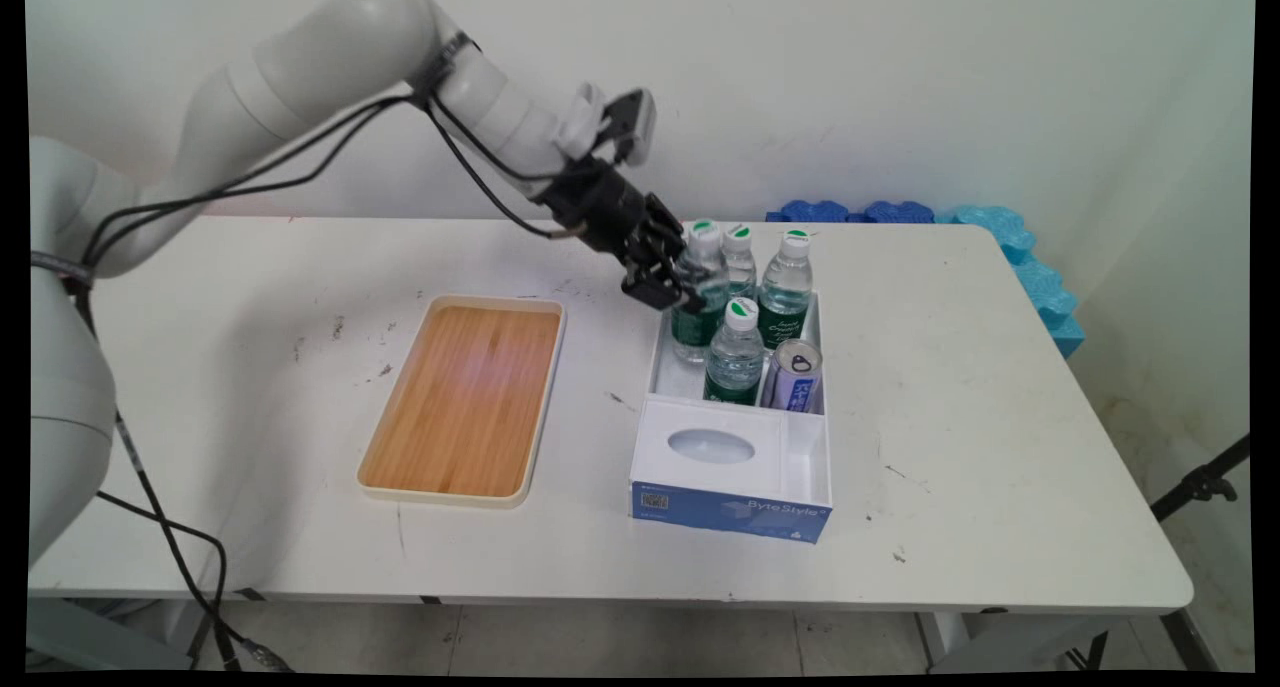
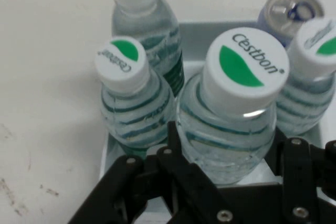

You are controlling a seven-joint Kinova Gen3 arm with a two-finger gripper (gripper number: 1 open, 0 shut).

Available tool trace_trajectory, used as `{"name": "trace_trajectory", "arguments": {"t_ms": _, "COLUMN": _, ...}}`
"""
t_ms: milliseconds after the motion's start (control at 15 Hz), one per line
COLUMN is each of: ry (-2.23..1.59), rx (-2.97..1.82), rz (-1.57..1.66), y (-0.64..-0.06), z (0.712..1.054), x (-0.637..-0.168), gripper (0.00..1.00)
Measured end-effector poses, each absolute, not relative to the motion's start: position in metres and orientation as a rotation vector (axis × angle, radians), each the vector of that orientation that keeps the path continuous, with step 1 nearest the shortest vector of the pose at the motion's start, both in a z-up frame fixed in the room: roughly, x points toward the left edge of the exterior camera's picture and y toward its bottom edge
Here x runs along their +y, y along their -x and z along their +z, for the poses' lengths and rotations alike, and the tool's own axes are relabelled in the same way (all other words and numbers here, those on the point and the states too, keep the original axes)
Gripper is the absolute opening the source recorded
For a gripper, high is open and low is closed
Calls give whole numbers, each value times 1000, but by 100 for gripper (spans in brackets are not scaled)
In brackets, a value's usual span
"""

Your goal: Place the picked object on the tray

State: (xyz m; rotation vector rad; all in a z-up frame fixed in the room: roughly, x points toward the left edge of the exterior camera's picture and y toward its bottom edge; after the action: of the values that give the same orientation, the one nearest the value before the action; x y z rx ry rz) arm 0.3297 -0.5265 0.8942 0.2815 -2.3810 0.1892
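Now black jaws clenched on ribbed clear plastic bottle (image 2: 226,129) in white rectangular box (image 1: 800,447), beside aluminium can (image 1: 795,374).

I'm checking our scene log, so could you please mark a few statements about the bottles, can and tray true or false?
1. Four water bottles stand in the white box. True.
2. The gripper is around the nearest-left water bottle. True.
3. The wooden tray holds a can. False: the can is in the box; the tray is bare.
4. The bottle caps are blue. False: white with green marks.
5. The tray lies right of the box. False: left.
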Motion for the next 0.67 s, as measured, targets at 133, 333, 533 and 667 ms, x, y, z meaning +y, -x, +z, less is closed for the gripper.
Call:
{"name": "trace_trajectory", "arguments": {"t_ms": 133, "ry": -329, "rx": -2349, "rz": 193, "y": -339, "z": 916, "x": -517, "gripper": 0}}
{"name": "trace_trajectory", "arguments": {"t_ms": 333, "ry": -381, "rx": -2309, "rz": 201, "y": -359, "z": 950, "x": -499, "gripper": 0}}
{"name": "trace_trajectory", "arguments": {"t_ms": 533, "ry": -408, "rx": -2298, "rz": 208, "y": -385, "z": 974, "x": -476, "gripper": 0}}
{"name": "trace_trajectory", "arguments": {"t_ms": 667, "ry": -413, "rx": -2304, "rz": 213, "y": -406, "z": 983, "x": -462, "gripper": 0}}
